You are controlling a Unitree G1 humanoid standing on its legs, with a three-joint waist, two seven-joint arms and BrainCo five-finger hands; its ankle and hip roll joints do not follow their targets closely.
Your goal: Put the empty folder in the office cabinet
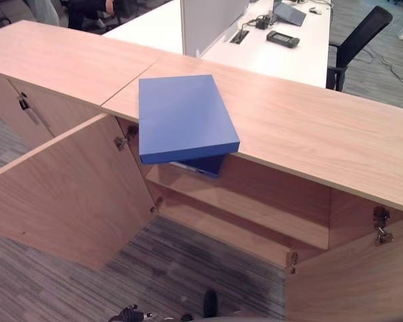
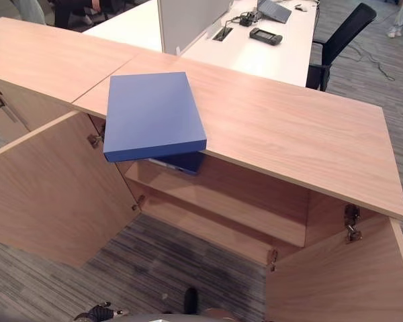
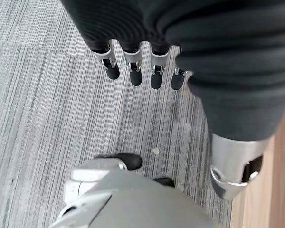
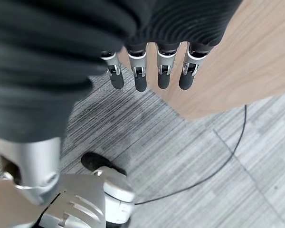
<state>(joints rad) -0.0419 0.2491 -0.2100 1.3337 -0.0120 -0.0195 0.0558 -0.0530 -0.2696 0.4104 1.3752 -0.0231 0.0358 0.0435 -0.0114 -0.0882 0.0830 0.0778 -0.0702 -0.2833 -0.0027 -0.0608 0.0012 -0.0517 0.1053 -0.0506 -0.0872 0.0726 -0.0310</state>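
The blue folder is seen lying flat on the wooden top of the office cabinet, near the top's left end, turned at a slight angle, with its near corner jutting out past the front edge over the open compartment. Beneath that overhanging corner a darker blue part is glimpsed, though what it is cannot be told. The folder is held by neither hand. Below it the cabinet stands open: the left door is swung wide toward the camera, the right door is opened at the lower right, and a bare inner shelf is exposed between them, with metal hinges visible at the door edges. A second, closed cabinet unit adjoins on the left. Grey striped carpet is seen in front of the cabinet. Behind the cabinet a white desk with a grey divider panel is set, some dark devices are laid on it, and a black office chair is placed at its right end. In the left wrist view the left hand is shown hanging over the carpet, its fingers straight and relaxed, grasping nothing. In the right wrist view the right hand is likewise shown with fingers loosely extended and empty, near the lower edge of the open right door.
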